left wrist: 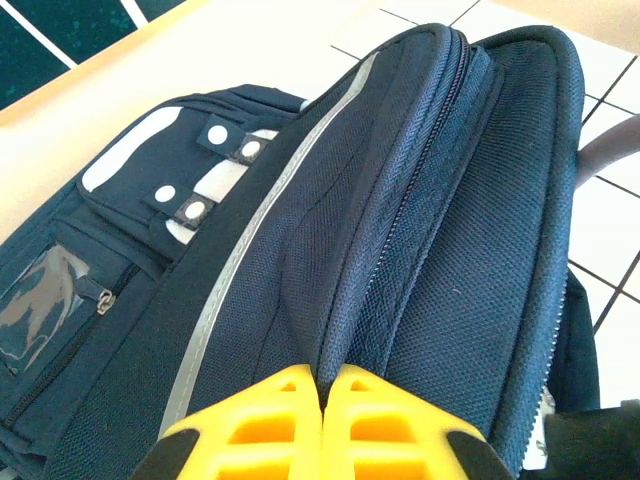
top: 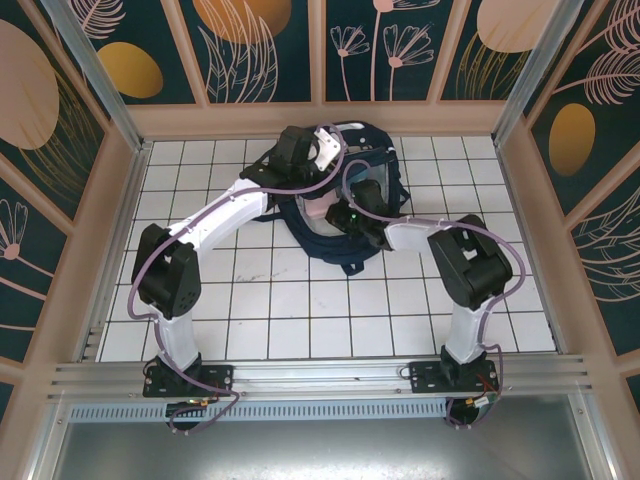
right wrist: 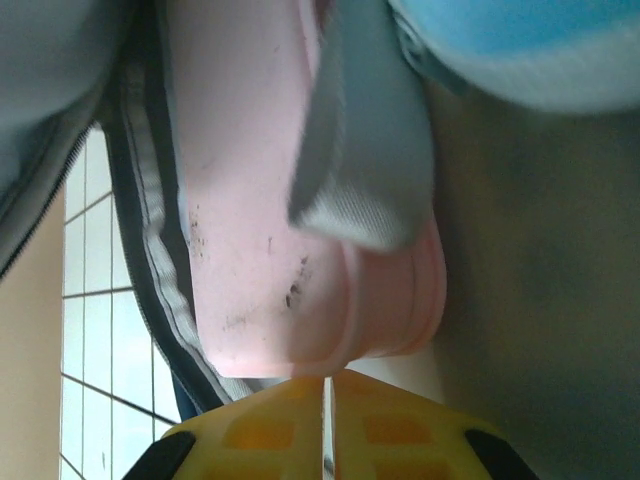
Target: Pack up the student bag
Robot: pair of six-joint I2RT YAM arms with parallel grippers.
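**1. Position.** The bag (top: 392,165) lies at the far middle of the white tiled table (top: 280,310), and both arms reach to it.

**2. Tool state.**
- The left gripper (left wrist: 323,385) has its yellow fingers pressed together. A ridge of the bag's top panel runs straight in between them, so I read this as a pinch on that fold, holding the mouth up.
- The right gripper (right wrist: 328,385) is inside the bag with its fingers drawn to a thin slit. The tips sit at the lower rim of a pink case (right wrist: 270,200). I cannot tell whether a lip of the case is pinched or only pushed.

**3. Step in hand (my judgement):** seating the pink case deep in the main compartment.
- I would hold the left lift steady so the opening does not sag onto the right wrist.
- I would press the case along its long side, not at a corner, so it slides rather than tips.
- A grey strap (right wrist: 350,130) lies across the case. I would watch that it does not fold under or catch a fingertip.
- I would back out straight, clear of the zip (left wrist: 400,220).

**4. Materials.**
- The bag is a coarse navy weave that is soft and creases easily. It has a smooth silver stripe (left wrist: 250,240) and a clear window on the front pocket (left wrist: 30,310).
- The case is smooth, rounded and scuffed with dark marks.
- A pale blue item (right wrist: 520,40) sits beside the case, too blurred to name.
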